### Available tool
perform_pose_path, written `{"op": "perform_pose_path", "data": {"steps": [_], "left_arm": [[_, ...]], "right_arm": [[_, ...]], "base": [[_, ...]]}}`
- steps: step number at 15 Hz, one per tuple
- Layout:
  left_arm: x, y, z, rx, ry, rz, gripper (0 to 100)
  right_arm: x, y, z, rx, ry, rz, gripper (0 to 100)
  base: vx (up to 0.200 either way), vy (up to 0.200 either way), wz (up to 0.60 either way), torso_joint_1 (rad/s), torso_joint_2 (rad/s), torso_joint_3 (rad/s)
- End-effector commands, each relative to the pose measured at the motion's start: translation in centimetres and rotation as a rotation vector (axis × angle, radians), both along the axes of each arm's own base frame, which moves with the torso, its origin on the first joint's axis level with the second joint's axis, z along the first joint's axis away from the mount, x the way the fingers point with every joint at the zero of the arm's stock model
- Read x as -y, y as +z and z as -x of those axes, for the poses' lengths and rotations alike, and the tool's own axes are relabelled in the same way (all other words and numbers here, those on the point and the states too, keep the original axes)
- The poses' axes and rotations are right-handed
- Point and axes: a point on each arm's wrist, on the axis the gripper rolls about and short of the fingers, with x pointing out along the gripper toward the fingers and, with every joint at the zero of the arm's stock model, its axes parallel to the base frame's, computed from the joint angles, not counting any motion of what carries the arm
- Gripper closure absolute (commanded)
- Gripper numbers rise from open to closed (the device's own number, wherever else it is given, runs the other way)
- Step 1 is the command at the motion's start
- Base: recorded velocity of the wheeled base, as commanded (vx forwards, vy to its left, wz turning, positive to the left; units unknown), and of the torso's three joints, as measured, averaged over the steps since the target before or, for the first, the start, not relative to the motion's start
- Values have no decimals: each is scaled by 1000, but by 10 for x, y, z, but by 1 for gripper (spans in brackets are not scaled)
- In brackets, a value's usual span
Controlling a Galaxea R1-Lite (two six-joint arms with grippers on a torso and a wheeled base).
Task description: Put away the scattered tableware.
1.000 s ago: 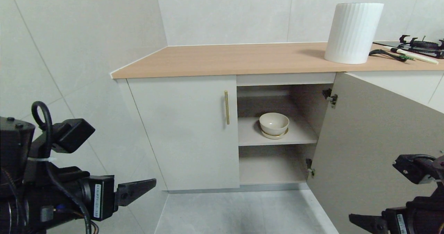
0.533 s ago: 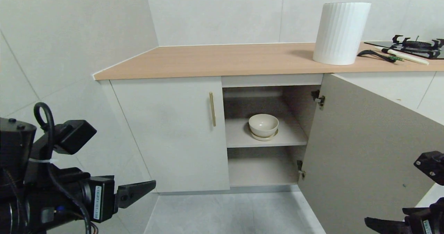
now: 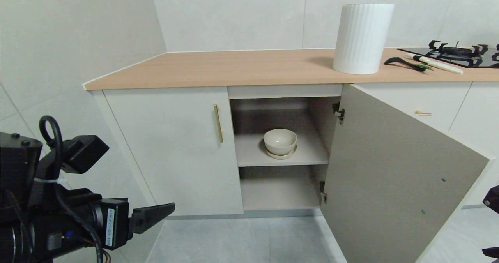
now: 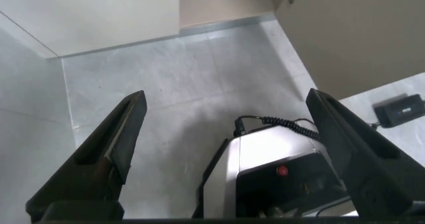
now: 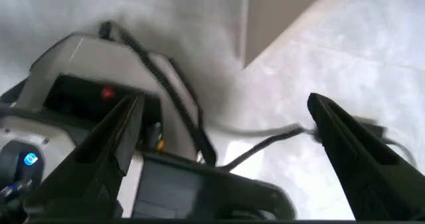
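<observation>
At the centre of the head view, a touch toward 6 o'clock, a cream bowl (image 3: 280,140) sits on a saucer (image 3: 281,154) on the upper shelf (image 3: 249,154) of a cabinet; the lower shelf (image 3: 278,193) lies beneath it. Its right door (image 3: 390,177) hangs wide open toward 4 o'clock, and the left door (image 3: 167,154), with a brass handle (image 3: 218,123), is closed. Along the wooden counter (image 3: 234,66) above, a white ribbed canister (image 3: 362,39) stands upright at 1 o'clock. Just beside it, toward 2 o'clock, lie a black ladle (image 3: 403,62) and a pale utensil (image 3: 438,64), next to a stove (image 3: 460,52). The left arm is held low at 8 o'clock, roughly level, with the left gripper (image 4: 226,99) aimed toward 3 o'clock and well apart from the cabinet. Its fingers (image 4: 113,144) are spread wide over grey floor tiles (image 4: 199,71), gripping nothing. The right arm sits low at the 4 o'clock edge. The right gripper (image 5: 226,101) also has its fingers (image 5: 352,157) spread wide and empty.
</observation>
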Motion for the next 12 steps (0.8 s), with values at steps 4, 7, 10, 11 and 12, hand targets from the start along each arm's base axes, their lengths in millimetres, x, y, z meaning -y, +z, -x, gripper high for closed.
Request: {"op": "perform_pose_path", "data": {"steps": [4, 7, 10, 11, 12], "left_arm": [[1, -2, -2, -8, 0, -3, 0], [1, -2, -2, -8, 0, -3, 0], [1, -2, -2, -8, 0, -3, 0], [1, -2, -2, -9, 0, -2, 0], [1, -2, -2, -9, 0, -2, 0]], "right_arm": [[27, 20, -3, 75, -203, 110, 0], [43, 28, -4, 99, -296, 172, 0], [58, 32, -6, 110, -363, 256, 0], [59, 32, -7, 108, -374, 259, 0], [61, 32, -9, 107, -385, 260, 0]], "base": [[0, 0, 0, 0, 0, 0], [0, 0, 0, 0, 0, 0], [0, 0, 0, 0, 0, 0], [0, 0, 0, 0, 0, 0], [0, 0, 0, 0, 0, 0]]}}
